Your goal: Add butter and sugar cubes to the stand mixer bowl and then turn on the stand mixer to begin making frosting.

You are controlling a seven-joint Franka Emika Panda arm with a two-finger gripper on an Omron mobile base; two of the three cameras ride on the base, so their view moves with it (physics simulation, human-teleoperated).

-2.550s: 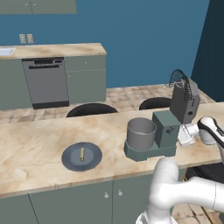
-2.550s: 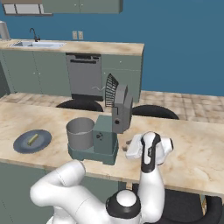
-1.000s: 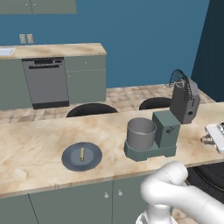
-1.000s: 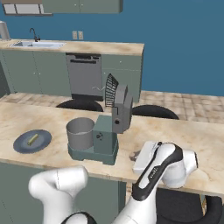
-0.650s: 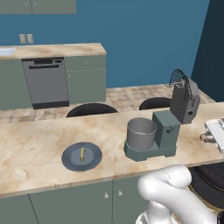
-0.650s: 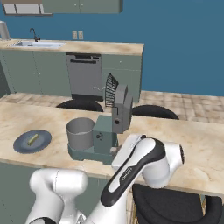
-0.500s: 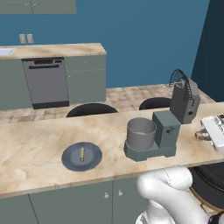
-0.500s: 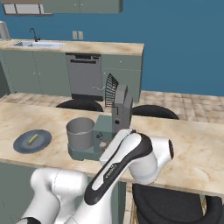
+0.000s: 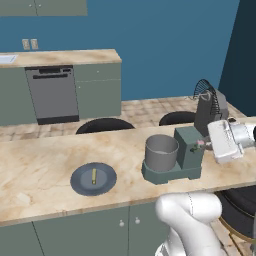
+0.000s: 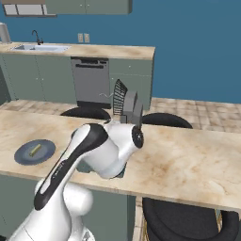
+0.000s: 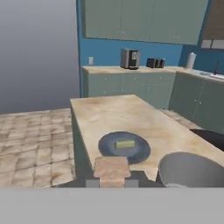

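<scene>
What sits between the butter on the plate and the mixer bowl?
Nothing visible does: bare counter separates the butter on its plate from the bowl, whose mouth is open.

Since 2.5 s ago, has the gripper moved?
Yes. In the left base view the gripper has swung left from the counter's right end to the stand mixer's column.

The tool [image 9: 204,145] has swung in from the right to the stand mixer [image 9: 190,150] column.
</scene>
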